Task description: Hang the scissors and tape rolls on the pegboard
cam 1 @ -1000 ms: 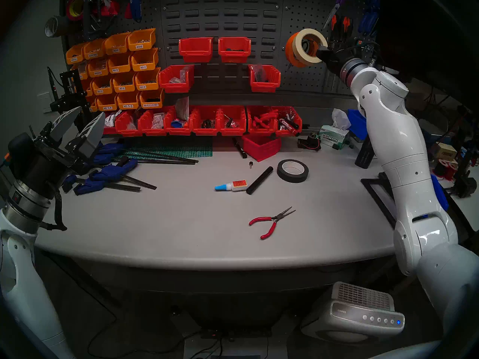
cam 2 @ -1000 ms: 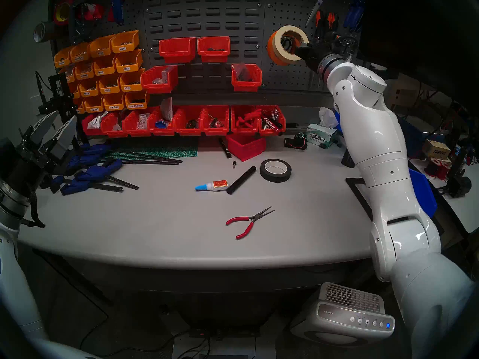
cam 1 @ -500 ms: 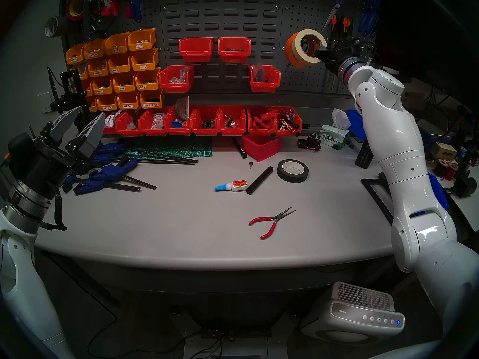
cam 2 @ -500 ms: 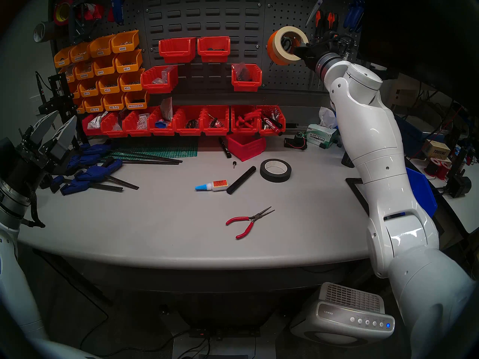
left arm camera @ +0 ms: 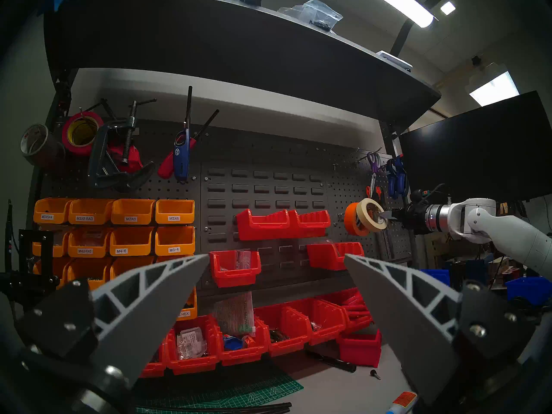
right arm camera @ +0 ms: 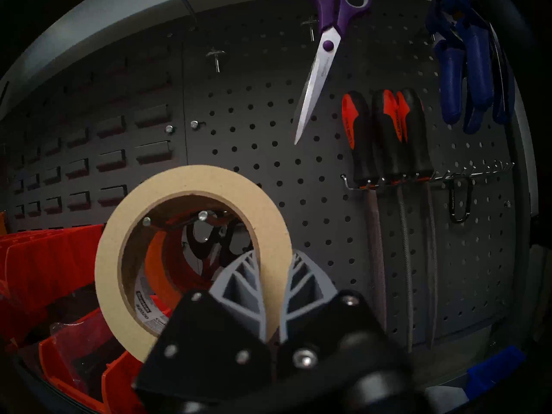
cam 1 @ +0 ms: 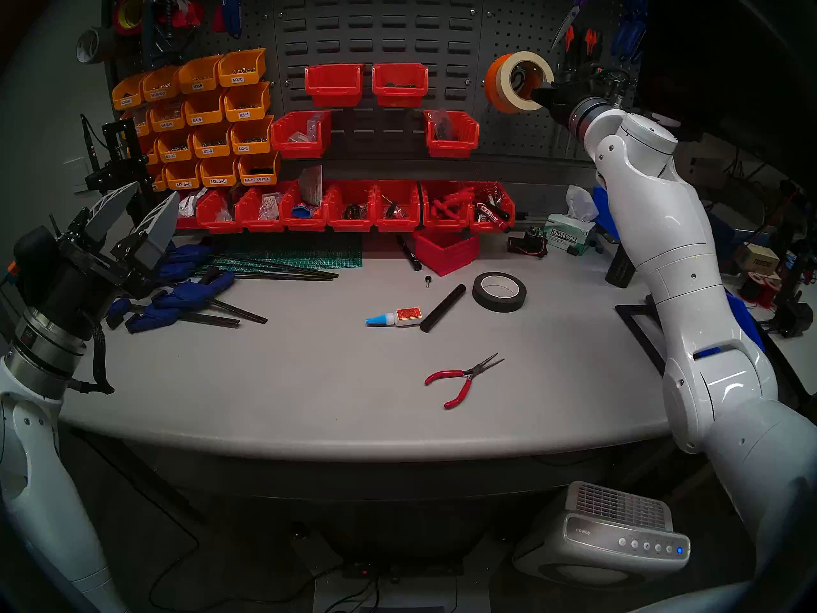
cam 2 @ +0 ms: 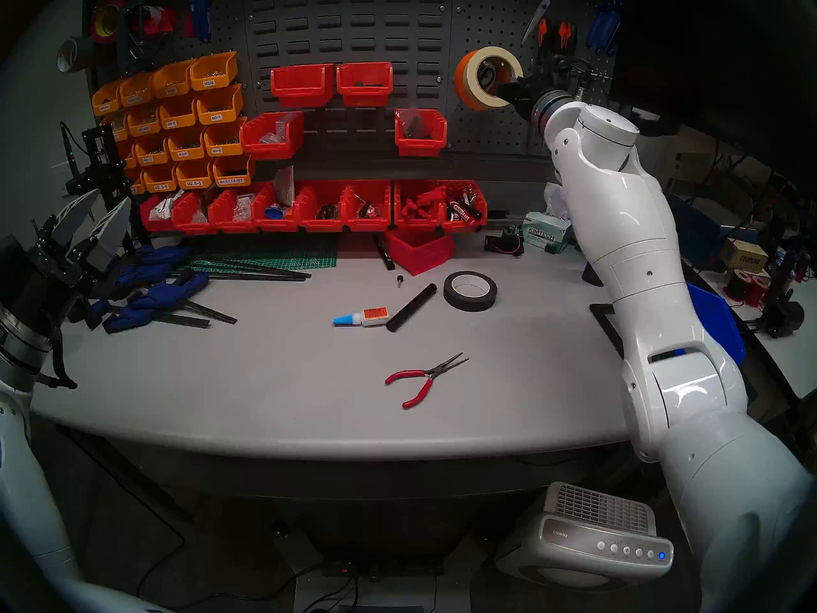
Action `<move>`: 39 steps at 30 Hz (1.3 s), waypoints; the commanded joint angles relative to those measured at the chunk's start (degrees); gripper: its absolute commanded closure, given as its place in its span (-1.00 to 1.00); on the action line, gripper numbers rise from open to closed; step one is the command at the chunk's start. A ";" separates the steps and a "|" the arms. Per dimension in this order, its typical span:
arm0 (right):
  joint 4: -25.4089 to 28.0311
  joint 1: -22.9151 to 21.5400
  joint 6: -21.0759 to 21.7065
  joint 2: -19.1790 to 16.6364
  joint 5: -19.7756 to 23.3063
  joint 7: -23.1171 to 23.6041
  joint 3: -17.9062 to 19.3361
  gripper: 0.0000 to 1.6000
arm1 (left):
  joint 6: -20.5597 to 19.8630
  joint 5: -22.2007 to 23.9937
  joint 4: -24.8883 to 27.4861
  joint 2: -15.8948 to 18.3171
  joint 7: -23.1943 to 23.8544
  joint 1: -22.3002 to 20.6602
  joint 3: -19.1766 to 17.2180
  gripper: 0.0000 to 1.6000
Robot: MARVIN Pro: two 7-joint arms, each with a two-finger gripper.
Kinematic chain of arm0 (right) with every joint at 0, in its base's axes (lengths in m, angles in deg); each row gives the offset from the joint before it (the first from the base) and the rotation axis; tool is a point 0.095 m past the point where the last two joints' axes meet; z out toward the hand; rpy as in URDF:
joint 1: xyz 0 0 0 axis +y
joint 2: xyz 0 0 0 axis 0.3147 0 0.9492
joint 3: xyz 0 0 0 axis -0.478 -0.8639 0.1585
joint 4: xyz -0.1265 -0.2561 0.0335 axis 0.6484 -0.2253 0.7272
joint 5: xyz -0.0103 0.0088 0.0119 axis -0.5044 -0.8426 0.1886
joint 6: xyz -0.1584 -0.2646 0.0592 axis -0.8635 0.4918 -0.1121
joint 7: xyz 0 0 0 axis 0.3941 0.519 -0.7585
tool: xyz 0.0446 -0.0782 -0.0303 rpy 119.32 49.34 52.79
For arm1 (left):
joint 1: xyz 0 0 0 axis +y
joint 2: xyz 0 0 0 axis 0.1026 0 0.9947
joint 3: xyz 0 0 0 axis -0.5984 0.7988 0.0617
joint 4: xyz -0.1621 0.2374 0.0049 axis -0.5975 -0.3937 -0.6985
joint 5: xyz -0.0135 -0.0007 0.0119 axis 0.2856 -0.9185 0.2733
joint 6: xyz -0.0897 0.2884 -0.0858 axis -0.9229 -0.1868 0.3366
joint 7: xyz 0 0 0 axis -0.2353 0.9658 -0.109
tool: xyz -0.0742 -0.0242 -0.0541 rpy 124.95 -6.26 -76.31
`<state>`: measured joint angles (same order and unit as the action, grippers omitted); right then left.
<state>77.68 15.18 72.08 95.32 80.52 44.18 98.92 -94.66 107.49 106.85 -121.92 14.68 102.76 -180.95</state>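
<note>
Jaws of my right gripper (right arm camera: 273, 288) clenched on the lower right wall of the cream tape roll (right arm camera: 191, 249), centre-left of the wrist frame. Two hook tips (right arm camera: 203, 215) show inside its core; orange tape roll (right arm camera: 158, 264) and black-handled scissors (right arm camera: 209, 243) already hang behind it on the pegboard (right arm camera: 313, 165). Left gripper (cam 1: 132, 223) released, idle at left edge. Risk: if I release before the core is fully over the hooks, the roll drops into the red bins (right arm camera: 59, 285).
</note>
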 commanded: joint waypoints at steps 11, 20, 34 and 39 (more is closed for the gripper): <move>-3.55 -7.22 -2.69 2.12 -3.09 0.04 -1.78 1.00 | 0.14 0.48 1.06 0.02 -0.04 -0.56 -0.08 -1.00; -3.68 -6.61 -2.62 1.75 -3.81 -0.38 -1.70 0.58 | 0.12 0.50 1.09 0.00 -0.07 -0.57 -0.09 -1.00; -0.09 -3.42 -1.88 -0.28 -3.25 -0.79 -0.22 -0.91 | 0.10 0.52 1.11 -0.02 -0.09 -0.58 -0.10 -1.00; 3.80 -0.25 -0.85 -1.67 -2.20 -0.80 1.04 -0.95 | 0.09 0.53 1.12 -0.02 -0.09 -0.58 -0.10 -1.00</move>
<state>75.54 13.15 70.77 95.87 77.13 43.04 97.94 -94.66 107.50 106.85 -121.93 14.68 102.75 -180.95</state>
